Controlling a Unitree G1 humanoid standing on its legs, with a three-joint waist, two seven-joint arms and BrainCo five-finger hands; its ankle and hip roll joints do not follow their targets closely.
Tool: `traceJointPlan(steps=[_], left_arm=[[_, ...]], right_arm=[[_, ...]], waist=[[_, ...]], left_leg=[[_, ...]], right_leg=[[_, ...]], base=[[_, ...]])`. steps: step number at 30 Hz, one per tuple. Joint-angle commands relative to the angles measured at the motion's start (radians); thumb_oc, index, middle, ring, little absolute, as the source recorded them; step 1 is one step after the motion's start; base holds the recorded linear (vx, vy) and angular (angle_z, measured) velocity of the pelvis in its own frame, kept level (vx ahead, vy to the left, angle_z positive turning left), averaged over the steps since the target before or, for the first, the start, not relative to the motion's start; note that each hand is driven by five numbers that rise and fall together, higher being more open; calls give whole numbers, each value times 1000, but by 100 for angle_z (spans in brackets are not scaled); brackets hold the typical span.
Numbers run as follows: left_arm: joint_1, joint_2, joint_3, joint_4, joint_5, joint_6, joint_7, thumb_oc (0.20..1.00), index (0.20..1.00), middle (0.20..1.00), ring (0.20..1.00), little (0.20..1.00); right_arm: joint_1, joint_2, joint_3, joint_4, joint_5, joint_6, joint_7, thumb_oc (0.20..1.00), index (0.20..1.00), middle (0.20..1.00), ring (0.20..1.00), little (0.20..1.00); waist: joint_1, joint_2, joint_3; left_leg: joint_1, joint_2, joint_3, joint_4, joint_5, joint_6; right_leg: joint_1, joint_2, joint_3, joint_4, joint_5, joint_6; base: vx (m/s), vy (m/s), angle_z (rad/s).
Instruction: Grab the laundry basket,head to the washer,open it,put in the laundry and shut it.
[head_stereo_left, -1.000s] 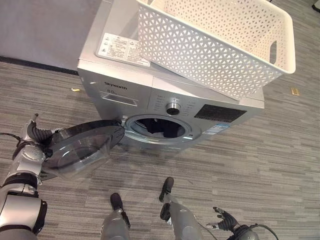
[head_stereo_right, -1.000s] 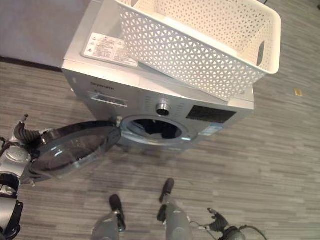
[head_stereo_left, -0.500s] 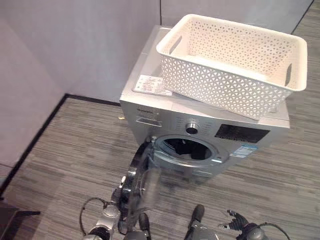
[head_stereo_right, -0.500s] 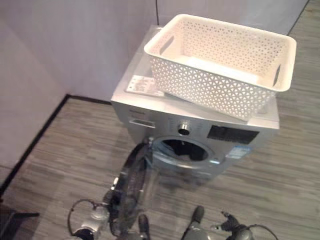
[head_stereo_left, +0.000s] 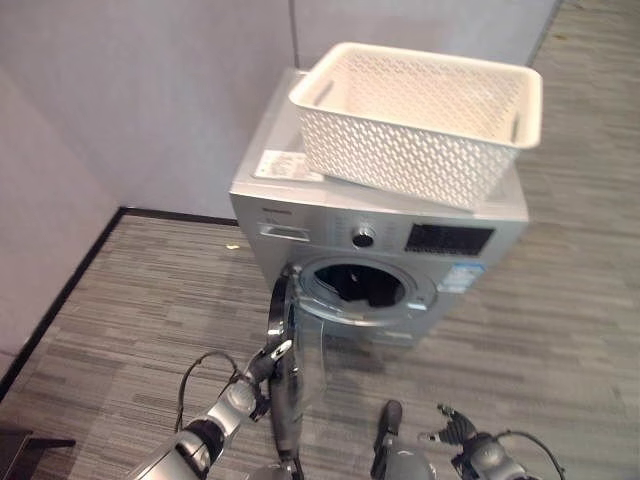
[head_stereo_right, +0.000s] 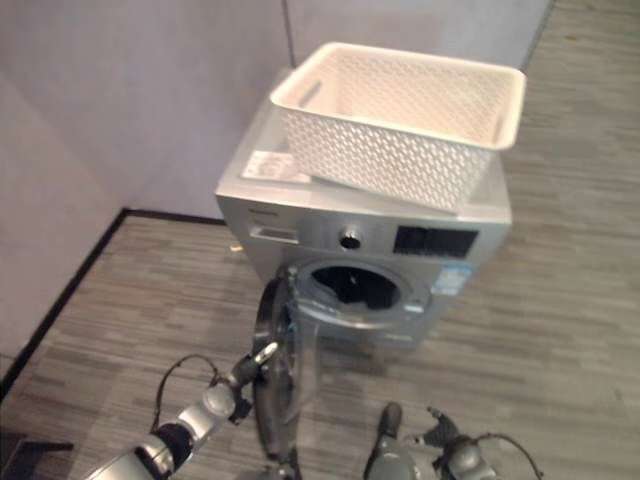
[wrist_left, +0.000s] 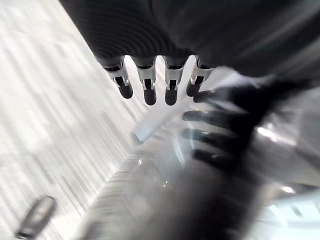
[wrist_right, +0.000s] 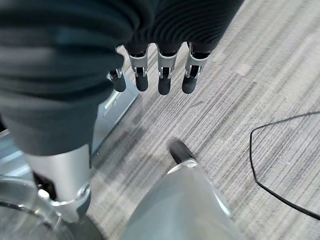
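The silver washer stands against the grey wall with the empty white laundry basket on its top. Its round door hangs half open, edge-on to me. Dark laundry lies inside the drum. My left hand reaches up from the lower left and rests on the door's outer face. In the left wrist view its fingers are straight over the glass of the door. My right hand hangs low near the floor, and its fingers are straight and hold nothing.
Grey walls close the back and the left side, with a black baseboard along the floor. A dark object sits in the bottom left corner. Striped grey floor spreads to the right of the washer.
The camera has pulled back and shifted. The door has swung from wide open toward the washer and now stands half open, with my left hand following on its outer face.
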Motion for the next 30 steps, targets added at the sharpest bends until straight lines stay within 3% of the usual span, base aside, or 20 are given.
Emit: traceJointPlan(steps=[1,4,5,6,7,10,13,18,19,23,24,28,30], left_arm=[[-106,-305,-52,-17,89,-76,-112,1000,1000,1000,1000,1000],[-109,-292,-22,8,93,-65,-109,1000,1000,1000,1000,1000],[-132,-290,-8,23,108,-48,-106,1000,1000,1000,1000,1000],[-148,-300,-4,41,111,-41,-104,1000,1000,1000,1000,1000],[-159,-315,-4,64,123,-37,-103,1000,1000,1000,1000,1000],[-244,-414,-16,121,109,-38,-64,1000,1000,1000,1000,1000],[-309,-508,-83,9,-1,-96,-43,1000,1000,1000,1000,1000],[-321,-527,-140,-110,-109,-121,-119,1000,1000,1000,1000,1000],[-299,-492,-159,-124,-85,-120,-159,1000,1000,1000,1000,1000],[-256,-432,-147,-89,-5,-115,-160,1000,1000,1000,1000,1000],[-179,-346,-94,-59,30,-108,-157,1000,1000,1000,1000,1000],[-13,-204,75,13,99,-81,-151,1000,1000,1000,1000,1000],[45,-142,135,19,124,-83,-159,1000,1000,1000,1000,1000]], right_arm=[[-23,-59,46,2,-42,-10,-5,1000,1000,1000,1000,1000],[-33,-79,49,27,-69,-7,-10,1000,1000,1000,1000,1000],[-45,-106,28,52,-69,-3,-18,1000,1000,1000,1000,1000],[-51,-117,14,71,-61,-1,-23,1000,1000,1000,1000,1000],[-55,-121,6,83,-60,3,-27,1000,1000,1000,1000,1000],[-124,-115,0,110,-13,8,-53,1000,1000,1000,1000,1000],[-142,-92,22,8,51,-17,-74,1000,1000,1000,1000,1000],[-121,-102,91,-86,17,-38,-35,1000,1000,1000,1000,1000],[-84,-101,90,-62,-8,-33,-18,1000,1000,1000,1000,1000],[-31,-78,49,25,-29,-19,-20,1000,1000,1000,1000,1000],[10,-53,7,82,-25,-11,-20,1000,1000,1000,1000,1000],[52,-24,-82,178,-1,-4,-16,1000,1000,1000,1000,1000],[60,-14,-113,204,17,-1,-4,1000,1000,1000,1000,1000]], waist=[[-97,-29,99],[-78,-34,116],[-60,-34,127],[-57,-37,130],[-68,-34,121],[-97,-35,105],[-137,-48,91],[-169,-59,73],[-174,-45,60],[-170,-21,43],[-155,-6,32],[-99,15,23],[-76,23,20]], left_leg=[[82,76,-101,-29,123,-46],[67,96,-111,-25,147,-59],[25,123,-115,-35,203,-90],[8,130,-107,-39,220,-94],[13,138,-103,-39,186,-101],[-2,158,-90,-39,188,-104],[34,162,-38,-39,176,-97],[97,138,5,-18,125,-84],[117,126,11,-14,112,-80],[137,100,3,-28,105,-71],[141,85,-17,-32,102,-69],[114,50,-52,-39,107,-53],[113,38,-63,-39,102,-49]], right_leg=[[226,18,4,-423,171,43],[225,37,-19,-426,168,31],[222,50,-60,-439,169,30],[222,48,-82,-443,169,29],[234,56,-92,-444,149,42],[219,77,-84,-452,155,40],[208,85,-48,-443,158,40],[228,85,28,-465,167,45],[244,81,42,-476,165,46],[263,69,49,-493,172,49],[284,58,44,-520,187,52],[282,22,22,-572,243,64],[291,10,14,-572,244,68]], base=[[-28,-179,36],[-90,-179,-43],[-147,-176,-84],[-108,-226,-26],[-40,-151,11],[-42,-69,54],[-14,26,-13],[73,71,-69],[98,73,-109],[81,66,-15],[61,33,20],[-44,41,26],[10,63,40]])
